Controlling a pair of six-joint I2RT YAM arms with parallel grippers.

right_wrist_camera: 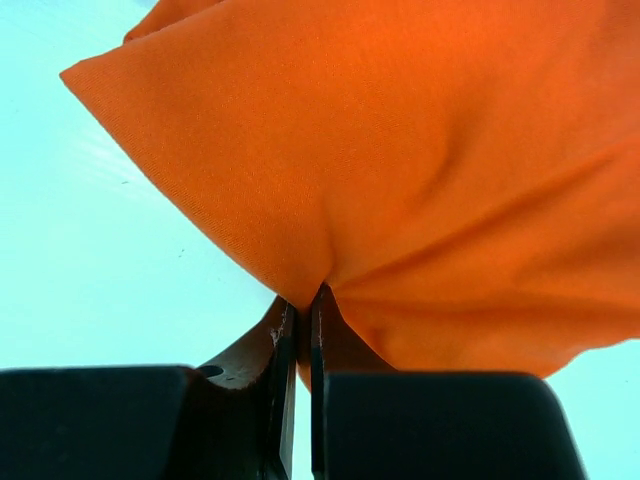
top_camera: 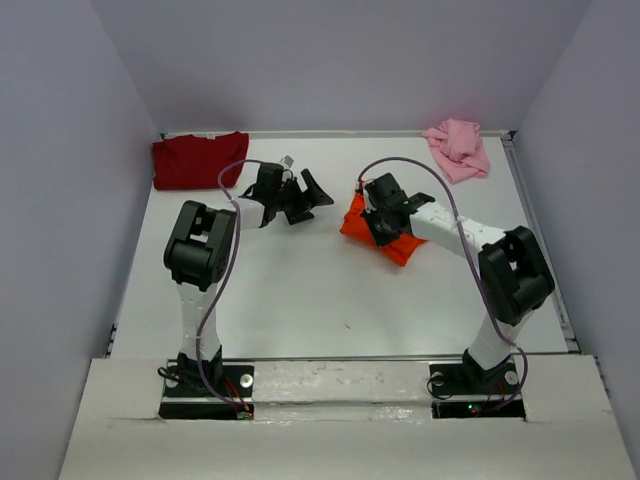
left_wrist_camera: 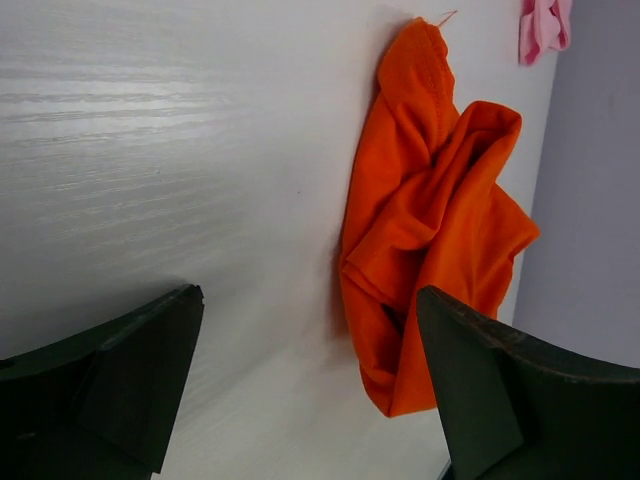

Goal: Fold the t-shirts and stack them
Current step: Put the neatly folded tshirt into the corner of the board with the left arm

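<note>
Plainly, the orange t-shirt (top_camera: 352, 222) is the one being worked. It sits bunched and creased near the middle of the surface (top_camera: 300, 300), slightly right of centre, with no fold in it that we can make out. The right end effector (right_wrist_camera: 300, 300) has it: in the right wrist view we see the two fingers pressed nearly together with a pinch of orange cloth between them, and the fabric fans out from that nip. The left end effector (left_wrist_camera: 308, 300) is just to the left of the shirt and apart from it. Its fingers are spread wide and hold nothing, with bare surface between them and the orange heap off to one side.

Further out, the dark red t-shirt (top_camera: 198, 160) lies in the far left corner. It looks flatter and roughly rectangular, but we cannot tell from above whether it is properly folded or only spread out. The pale pink t-shirt (top_camera: 458, 148) is a crumpled lump in the far right corner, well apart from both arms.

We judge the task to be at an early stage. The three shirts lie in three separate places and nothing is stacked on anything. The orange one has to be opened out flat before it can be folded, and the pink one needs all of that too. The red one may be the furthest along. The stacking itself is not begun.
</note>
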